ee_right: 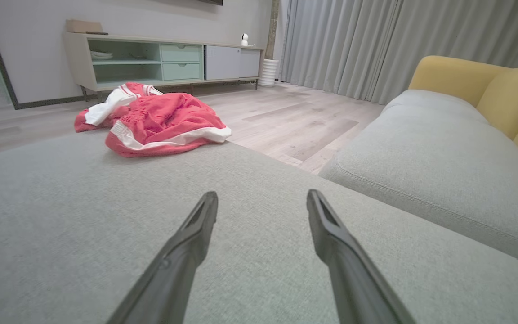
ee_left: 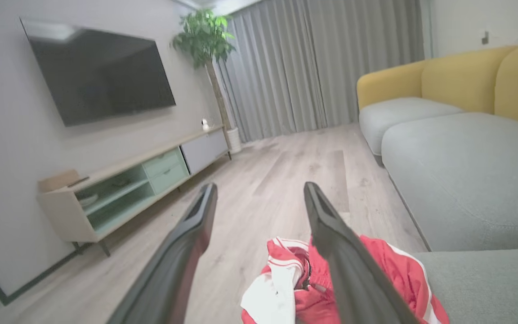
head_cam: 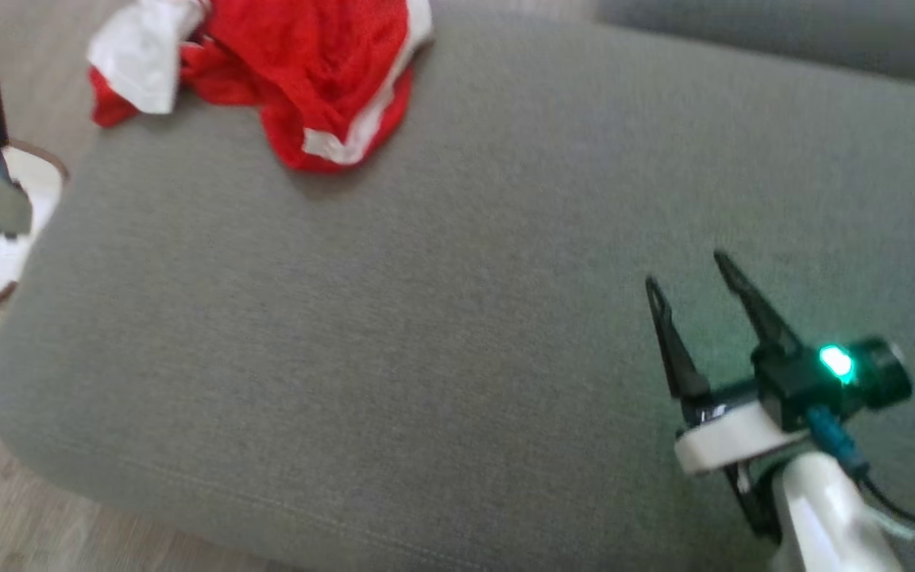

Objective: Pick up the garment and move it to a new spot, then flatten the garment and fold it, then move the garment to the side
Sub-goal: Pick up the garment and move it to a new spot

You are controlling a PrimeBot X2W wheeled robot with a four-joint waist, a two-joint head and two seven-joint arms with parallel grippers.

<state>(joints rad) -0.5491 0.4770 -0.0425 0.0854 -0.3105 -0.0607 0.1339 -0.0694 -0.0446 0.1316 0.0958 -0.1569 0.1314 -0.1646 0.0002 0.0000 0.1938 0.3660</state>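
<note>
Well apart: garment, right claw.

Grey cushion is lying bare across its middle and near edge, giving wide passage there. One obstruction on it: the crumpled red-and-white garment is sitting at the far left corner, reaching the edge. Right gripper is hovering low over the bare right part, fingers spread, nothing between them. Left gripper, spread too, is hanging beside the cushion's left edge near the garment, with open floor beyond. Neighbouring grey seat is bounding the far right, with a narrow gap between.
</note>
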